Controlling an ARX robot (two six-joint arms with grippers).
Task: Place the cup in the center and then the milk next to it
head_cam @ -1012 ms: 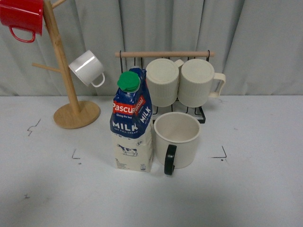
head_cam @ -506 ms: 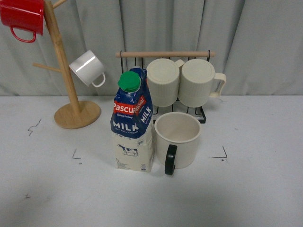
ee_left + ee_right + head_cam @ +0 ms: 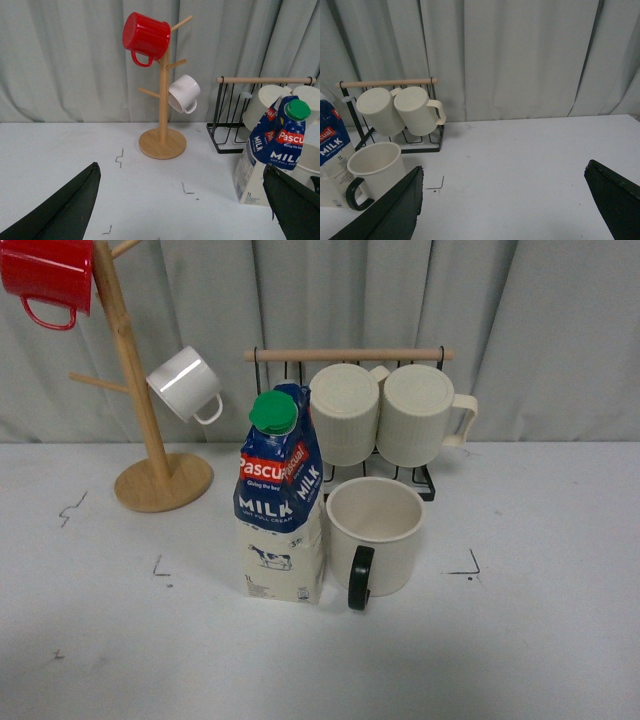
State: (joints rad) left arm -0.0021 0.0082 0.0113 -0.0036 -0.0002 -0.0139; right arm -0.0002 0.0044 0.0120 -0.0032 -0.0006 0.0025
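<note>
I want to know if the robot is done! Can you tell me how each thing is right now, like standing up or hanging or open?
cup: upright on the table, empty, handle toward the camera.
milk: upright beside the cup, green cap on.
red mug: hanging on the wooden tree.
white mug: hanging on the tree.
two ribbed mugs: lying sideways on the wire rack.
left gripper: open, holding nothing.
right gripper: open, holding nothing.

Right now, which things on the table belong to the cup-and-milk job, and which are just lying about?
Job: black-handled cream cup; Pascual milk carton.

Lying about: wooden mug tree, red mug, small white mug, wire rack, two ribbed cream mugs.
</note>
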